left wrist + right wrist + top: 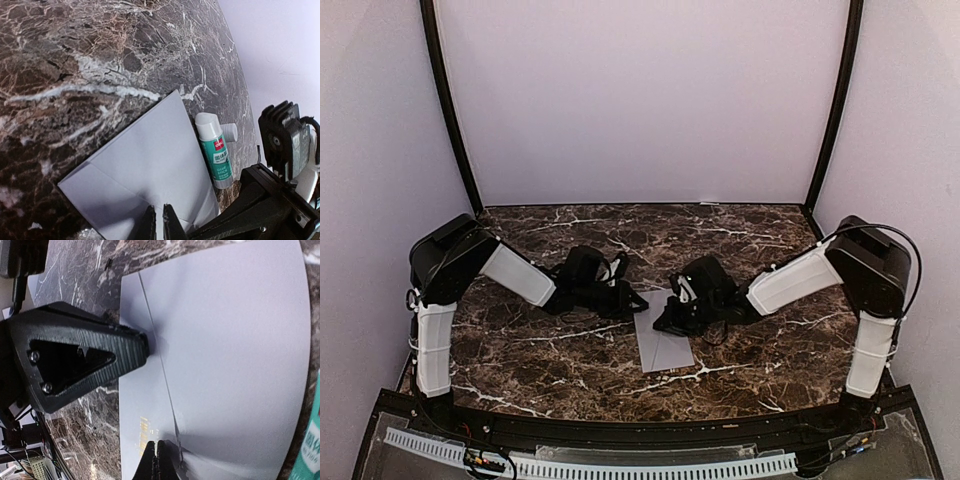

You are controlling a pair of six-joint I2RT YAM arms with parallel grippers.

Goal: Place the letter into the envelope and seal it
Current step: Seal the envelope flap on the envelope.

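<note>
Envelope (150, 165): smooth matt paper. Tabletop (75, 60): glossy veined marble look. Glue stick (216, 150): shiny plastic. Left end effector (159, 222): matt black plastic.

Black arms (450, 258), white link covers (517, 274)

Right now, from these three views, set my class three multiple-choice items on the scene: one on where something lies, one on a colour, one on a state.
1. Where is the glue stick?
A) on the table beside the envelope
B) on top of the envelope
C) held by an arm

2. What colour is most of the glue stick's label?
A) orange
B) green
C) black

3. How do the fingers of the right end effector stand?
A) spread wide
B) closed round the glue stick
C) shut together

Answers:
1 A: the left wrist view shows it lying along the envelope's edge.
2 B: the label is green with white lettering.
3 C: the right wrist view shows the fingers meeting with no gap.
</note>
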